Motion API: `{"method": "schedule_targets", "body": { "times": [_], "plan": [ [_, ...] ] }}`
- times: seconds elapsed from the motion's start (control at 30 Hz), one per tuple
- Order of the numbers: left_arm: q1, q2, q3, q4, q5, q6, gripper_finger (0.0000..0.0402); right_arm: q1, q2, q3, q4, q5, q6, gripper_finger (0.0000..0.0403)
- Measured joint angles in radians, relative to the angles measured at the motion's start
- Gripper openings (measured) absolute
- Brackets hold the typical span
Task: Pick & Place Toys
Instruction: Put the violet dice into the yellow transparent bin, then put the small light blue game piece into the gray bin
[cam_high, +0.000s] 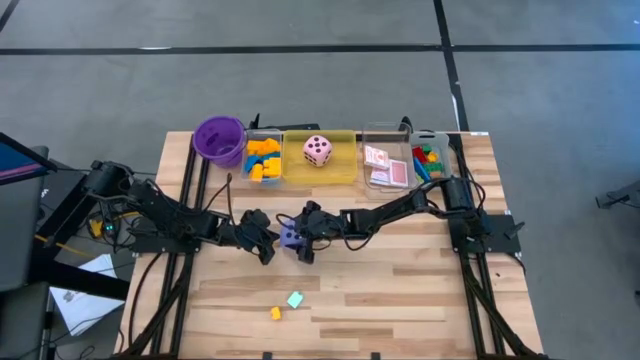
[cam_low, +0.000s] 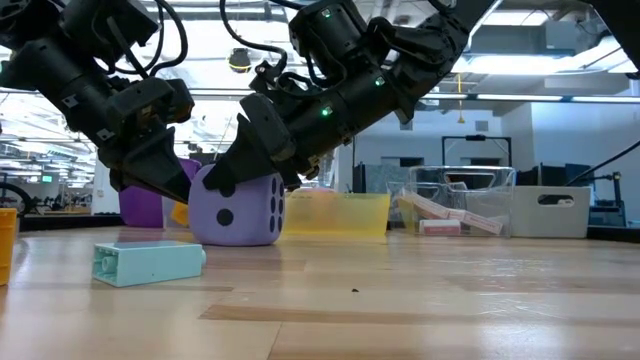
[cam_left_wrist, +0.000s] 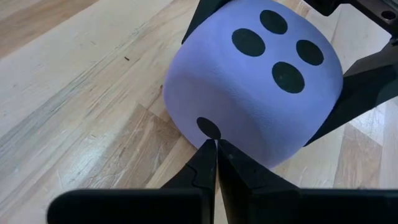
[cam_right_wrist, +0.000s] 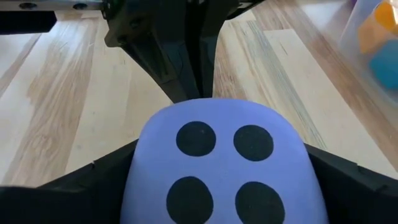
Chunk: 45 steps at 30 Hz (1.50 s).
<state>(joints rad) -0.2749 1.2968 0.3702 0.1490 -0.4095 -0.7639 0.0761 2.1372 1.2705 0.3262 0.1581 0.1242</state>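
Pale wood worktop (cam_high: 400, 290), open lab behind. Purple die (cam_low: 238, 210) sits on the worktop between my right hand (cam_high: 300, 240)'s 2 spread fingers, which flank it for a pick; I cannot tell if they touch yet. Left hand (cam_high: 268, 243), closed and empty, tip just at the die's far side, probably steadying it. Die underside hidden.

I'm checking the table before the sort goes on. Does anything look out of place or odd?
Two small blocks, a mint one and a yellow one, lie loose on the table's near part, away from the trays. The purple die sits mid-table between the right gripper's fingers, with the shut left gripper at its side.
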Motion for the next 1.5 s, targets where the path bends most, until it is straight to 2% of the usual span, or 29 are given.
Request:
{"method": "schedule_targets", "body": {
  "times": [0.13, 0.27, 0.33, 0.43, 0.57, 0.73, 0.8, 1.0, 1.17, 1.37, 1.5],
  "plan": [
    [0.000, 0.000, 0.000, 0.000, 0.001, 0.000, 0.0008, 0.000, 0.001, 0.000, 0.007, 0.010, 0.000, 0.0366],
    [0.006, -0.032, 0.000, -0.004, 0.057, 0.018, 0.0008, -0.002, -0.027, 0.000, 0.002, 0.031, -0.001, 0.0362],
    [0.013, -0.080, -0.002, -0.021, 0.092, 0.024, 0.0008, -0.003, -0.052, -0.003, -0.010, 0.057, 0.000, 0.0359],
    [0.022, -0.191, -0.002, -0.070, 0.087, 0.025, 0.0008, -0.003, -0.099, -0.003, -0.023, 0.114, -0.008, 0.0357],
    [0.023, -0.367, 0.000, -0.209, 0.055, 0.056, 0.0008, -0.009, -0.176, 0.001, -0.057, 0.305, -0.027, 0.0359],
    [0.022, -0.550, 0.000, -0.320, 0.016, 0.086, 0.0008, -0.025, -0.278, 0.000, -0.148, 0.610, -0.076, 0.0360],
    [0.019, -0.606, 0.000, -0.354, 0.015, 0.092, 0.0008, -0.054, -0.319, 0.000, -0.178, 0.680, -0.082, 0.0360],
    [0.019, -0.686, 0.000, -0.341, 0.013, 0.199, 0.0008, -0.189, -0.383, 0.000, -0.241, 0.688, -0.064, 0.0362],
    [0.019, -0.710, 0.000, -0.339, 0.010, 0.245, 0.0008, -0.277, -0.382, 0.000, -0.251, 0.678, -0.064, 0.0381],
    [0.019, -0.724, 0.000, -0.279, 0.009, 0.317, 0.0008, -0.332, -0.382, 0.000, -0.314, 0.674, -0.072, 0.0395],
    [0.019, -0.736, 0.000, -0.239, 0.009, 0.371, 0.0008, -0.345, -0.382, 0.000, -0.341, 0.600, -0.050, 0.0393]
  ]
}}
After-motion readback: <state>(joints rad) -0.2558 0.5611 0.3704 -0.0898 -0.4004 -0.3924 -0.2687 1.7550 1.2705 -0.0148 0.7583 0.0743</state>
